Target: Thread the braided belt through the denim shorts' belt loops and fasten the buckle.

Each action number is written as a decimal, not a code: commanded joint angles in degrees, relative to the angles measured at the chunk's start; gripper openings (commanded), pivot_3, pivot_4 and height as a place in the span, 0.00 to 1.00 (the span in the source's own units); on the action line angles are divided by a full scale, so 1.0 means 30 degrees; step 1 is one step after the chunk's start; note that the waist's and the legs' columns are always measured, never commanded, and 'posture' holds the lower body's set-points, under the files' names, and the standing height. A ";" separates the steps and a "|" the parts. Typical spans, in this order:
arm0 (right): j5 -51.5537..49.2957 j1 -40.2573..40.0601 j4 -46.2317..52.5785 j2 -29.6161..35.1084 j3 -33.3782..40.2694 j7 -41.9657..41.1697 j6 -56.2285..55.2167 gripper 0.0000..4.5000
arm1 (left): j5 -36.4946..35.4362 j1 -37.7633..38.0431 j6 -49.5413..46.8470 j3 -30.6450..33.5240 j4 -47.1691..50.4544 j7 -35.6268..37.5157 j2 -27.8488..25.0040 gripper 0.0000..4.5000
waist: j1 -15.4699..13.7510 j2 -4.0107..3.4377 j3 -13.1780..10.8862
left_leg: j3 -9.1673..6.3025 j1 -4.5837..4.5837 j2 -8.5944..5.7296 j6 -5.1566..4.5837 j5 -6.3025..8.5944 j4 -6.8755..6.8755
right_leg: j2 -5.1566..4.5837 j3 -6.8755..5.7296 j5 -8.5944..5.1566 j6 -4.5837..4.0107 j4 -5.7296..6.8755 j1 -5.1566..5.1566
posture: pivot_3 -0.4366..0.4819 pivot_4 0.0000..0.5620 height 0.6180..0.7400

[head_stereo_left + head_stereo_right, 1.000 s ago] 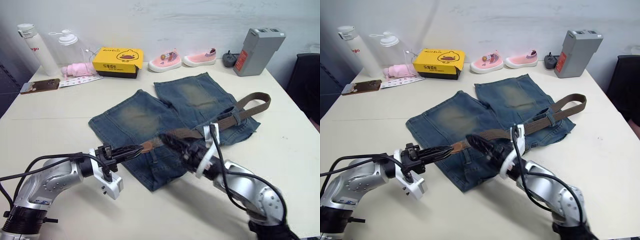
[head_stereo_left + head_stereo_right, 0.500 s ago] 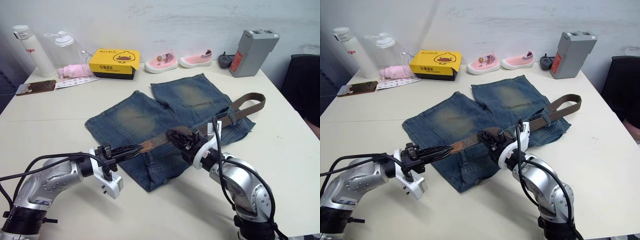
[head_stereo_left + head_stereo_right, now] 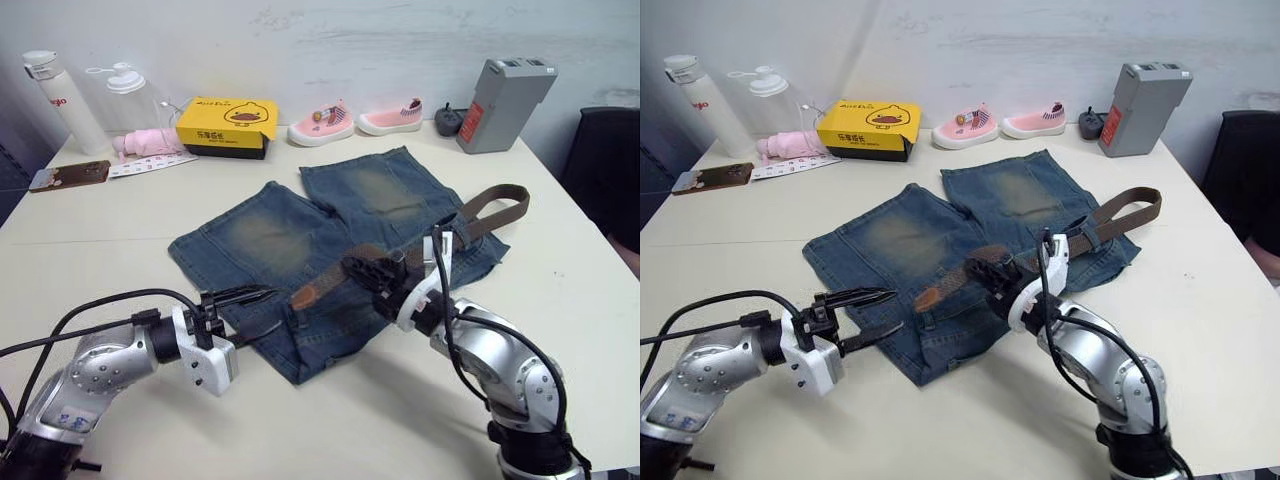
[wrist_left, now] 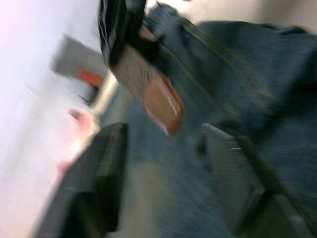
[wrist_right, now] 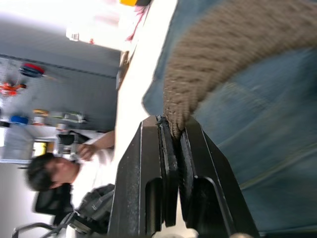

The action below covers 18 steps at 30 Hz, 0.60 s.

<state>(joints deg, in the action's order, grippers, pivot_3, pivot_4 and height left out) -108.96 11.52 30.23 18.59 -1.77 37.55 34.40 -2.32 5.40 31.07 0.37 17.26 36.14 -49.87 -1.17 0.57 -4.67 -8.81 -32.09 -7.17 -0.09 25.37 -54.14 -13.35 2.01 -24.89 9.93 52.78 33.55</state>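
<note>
Brown woven braided belt [image 3: 400,255] runs diagonally across the faded denim shorts [image 3: 300,235] near the worktop's [image 3: 100,230] middle, its tapered leather tip pointing toward the near-left corner. The right gripper [image 3: 362,272] pinches the strap behind that tip. The left gripper [image 3: 250,310] hangs spread apart, grasping nothing, just short of the tip.

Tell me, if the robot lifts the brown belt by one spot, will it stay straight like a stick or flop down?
Probably flop. The braided belt already curves in a loop past the edge of the denim shorts, so it bends easily. Its woven surface looks rough, so it likely won't slip from the right gripper, which is shut on it. The free tip would likely droop.
</note>
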 commanded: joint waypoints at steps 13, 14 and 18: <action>0.6792 -0.0458 -0.1096 0.0059 -0.0976 -0.4450 0.1021 0.00 | -0.3492 0.4326 -0.3545 0.2651 0.2190 0.2595 -0.0138 0.84 | -0.0077 0.0049 0.0030 | 0.0068 -0.0046 -0.0003 -0.0004 -0.0003 0.0000 | -0.0060 0.0008 -0.0137 -0.0264 -0.0146 -0.0037 | 0.48 0.27 0.00; 0.7280 -0.0362 -0.1142 -0.0067 -0.1165 -0.4494 0.1218 0.00 | -0.3407 0.4320 -0.3557 0.2702 0.2211 0.2702 -0.0069 0.84 | -0.0073 0.0051 0.0031 | 0.0079 -0.0056 0.0009 -0.0002 -0.0002 0.0002 | -0.0072 0.0010 -0.0155 -0.0297 -0.0144 -0.0043 | 0.48 0.27 0.00; 0.8550 -0.0127 -0.1336 -0.0691 -0.1697 -0.4640 0.1729 0.00 | -0.3310 0.4161 -0.3597 0.2840 0.2190 0.3029 0.0069 0.84 | -0.0087 0.0058 0.0036 | 0.0077 -0.0049 0.0010 0.0001 -0.0001 0.0003 | -0.0062 0.0003 -0.0181 -0.0348 -0.0118 -0.0027 | 0.48 0.27 0.00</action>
<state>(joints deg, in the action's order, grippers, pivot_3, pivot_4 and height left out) -84.37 10.54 25.68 17.19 -6.48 24.43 39.10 -11.72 18.28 20.03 7.43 22.06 44.94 -49.96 -1.43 0.75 -4.56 -8.63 -32.21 -7.14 -0.08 25.37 -54.13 -13.50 2.00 -25.44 8.88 52.49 33.49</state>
